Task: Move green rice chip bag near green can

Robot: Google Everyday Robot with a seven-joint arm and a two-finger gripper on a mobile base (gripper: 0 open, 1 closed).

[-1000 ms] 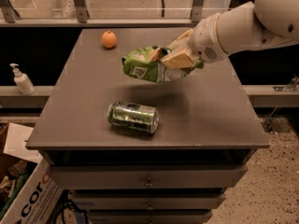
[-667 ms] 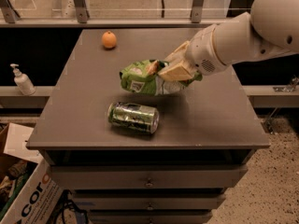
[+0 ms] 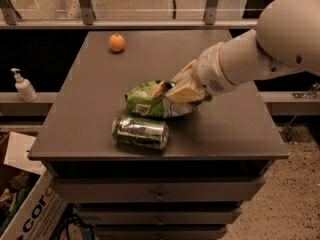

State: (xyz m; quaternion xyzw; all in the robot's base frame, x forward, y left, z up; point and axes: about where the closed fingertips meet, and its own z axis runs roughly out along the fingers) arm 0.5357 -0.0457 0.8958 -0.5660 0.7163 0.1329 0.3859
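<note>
The green rice chip bag (image 3: 150,100) is a wrinkly light-green foil bag near the middle of the grey table (image 3: 90,129), low over or on the surface. My gripper (image 3: 175,90) comes in from the right and is shut on the bag's right end. The green can (image 3: 140,132) lies on its side just in front of the bag, close to the table's front edge. The bag's lower edge is very near the can; I cannot tell if they touch.
A small orange fruit (image 3: 116,42) sits at the table's back left. A white pump bottle (image 3: 23,86) stands on a ledge to the left. A cardboard box (image 3: 25,209) is on the floor at lower left. Drawers sit under the tabletop.
My gripper has carried the bag down and toward the front, from above the table's middle to just behind the can. The can has moved a little toward the front, and the orange has not moved.
</note>
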